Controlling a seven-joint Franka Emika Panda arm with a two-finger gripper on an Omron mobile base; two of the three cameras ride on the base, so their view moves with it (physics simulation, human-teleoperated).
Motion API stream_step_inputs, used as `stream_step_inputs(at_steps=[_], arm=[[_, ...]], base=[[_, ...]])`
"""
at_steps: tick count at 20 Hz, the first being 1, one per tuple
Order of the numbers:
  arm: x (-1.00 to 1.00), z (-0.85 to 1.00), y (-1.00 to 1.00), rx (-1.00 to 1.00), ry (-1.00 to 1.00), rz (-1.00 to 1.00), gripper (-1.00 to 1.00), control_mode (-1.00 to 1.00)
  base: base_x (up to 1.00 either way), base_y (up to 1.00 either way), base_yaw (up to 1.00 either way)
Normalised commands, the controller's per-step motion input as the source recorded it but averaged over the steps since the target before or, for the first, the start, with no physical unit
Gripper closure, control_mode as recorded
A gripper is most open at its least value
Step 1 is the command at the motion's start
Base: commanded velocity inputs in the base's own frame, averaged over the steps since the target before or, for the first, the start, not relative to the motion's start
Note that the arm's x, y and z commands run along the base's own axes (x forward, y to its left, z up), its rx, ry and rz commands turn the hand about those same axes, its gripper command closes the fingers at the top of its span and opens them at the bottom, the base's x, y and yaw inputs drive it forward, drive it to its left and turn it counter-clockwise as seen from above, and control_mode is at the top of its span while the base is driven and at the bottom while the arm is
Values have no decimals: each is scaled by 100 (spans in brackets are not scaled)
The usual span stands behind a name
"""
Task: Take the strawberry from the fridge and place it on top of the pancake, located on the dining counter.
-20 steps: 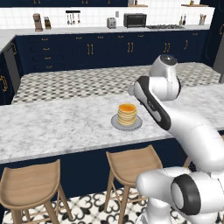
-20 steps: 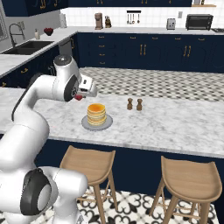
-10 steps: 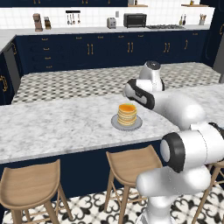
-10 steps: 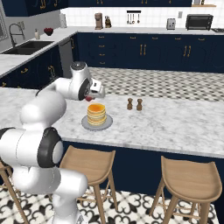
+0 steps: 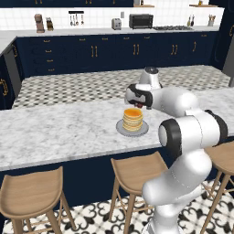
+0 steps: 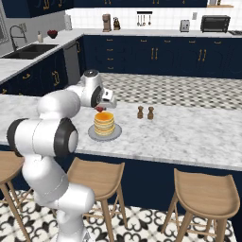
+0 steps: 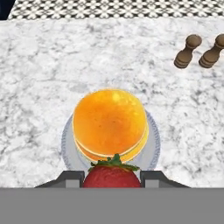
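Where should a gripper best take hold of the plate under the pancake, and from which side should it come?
At the bare rim of the plate, pinched top and bottom with one finger slid under the edge. The plate is flat and the pancake covers its middle, so only the edge offers a hold. Coming from the stool side looks simplest; the two small brown shakers stand to the other side. The gripper holds the strawberry now.

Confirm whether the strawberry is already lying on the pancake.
No. The strawberry sits between the jaws, held above the pancake, not on it.
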Motion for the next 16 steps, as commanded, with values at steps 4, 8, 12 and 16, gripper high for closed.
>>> stream_step_inputs(at_steps=[4,8,12,16], arm=[[55,-24,0,-4,9,0,100,-100],[46,-22,8,-5,5,0,100,-100],[21,-28,5,-2,0,0,100,-100],[-10,-36,0,0,0,0,100,-100]], base=[[0,0,0],[0,0,0],[0,0,0],[0,0,0]])
